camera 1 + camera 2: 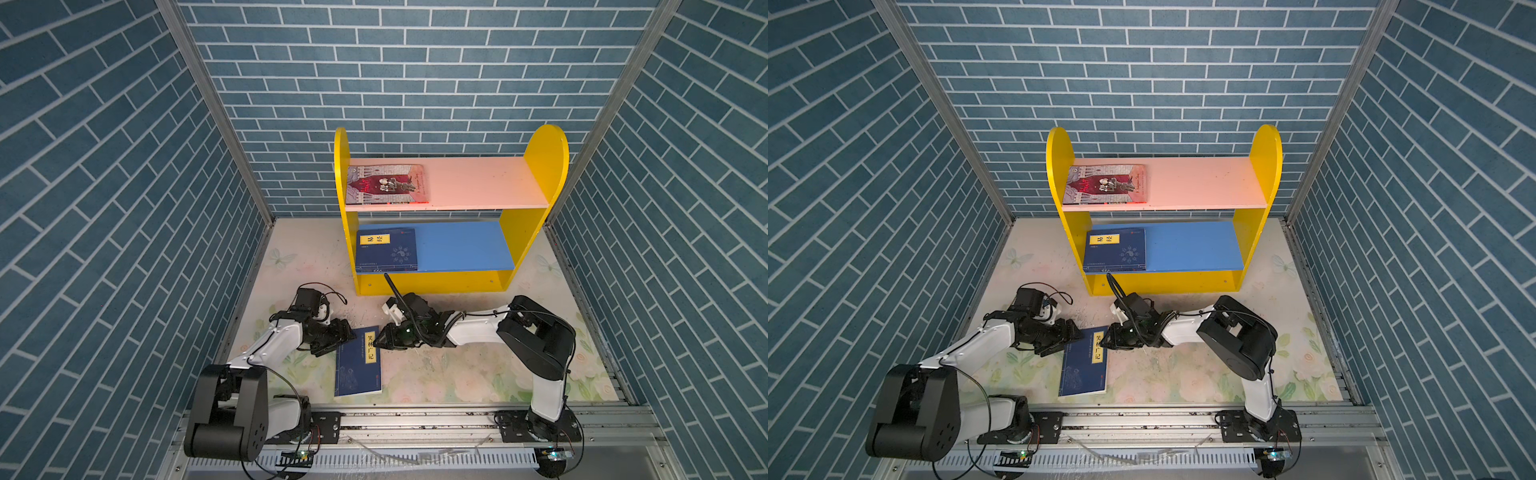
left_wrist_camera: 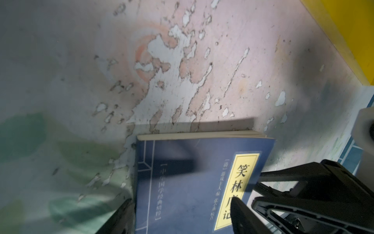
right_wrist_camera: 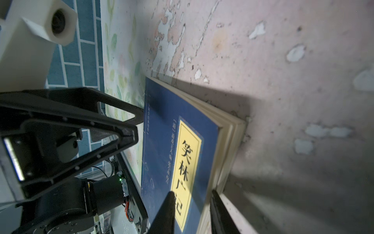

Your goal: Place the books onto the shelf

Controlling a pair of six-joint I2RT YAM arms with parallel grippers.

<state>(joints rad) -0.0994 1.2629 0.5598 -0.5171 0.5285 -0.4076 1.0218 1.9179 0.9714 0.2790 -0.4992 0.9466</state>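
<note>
Near the worktop's (image 1: pixel 457 374) front edge lies a navy book (image 1: pixel 358 365). Left fingers (image 2: pixel 240 214) gape across its spine side; right fingers (image 3: pixel 167 210) closely flank its page edge, grip impossible to tell.

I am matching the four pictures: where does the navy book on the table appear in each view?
Top view: navy book, low, just left of centre.
Top view: low, further left of centre.
Left wrist view: close up, lower middle of the picture.
Right wrist view: close up, centre down to the lower edge.
Shared landmark: its yellow title label.
</note>
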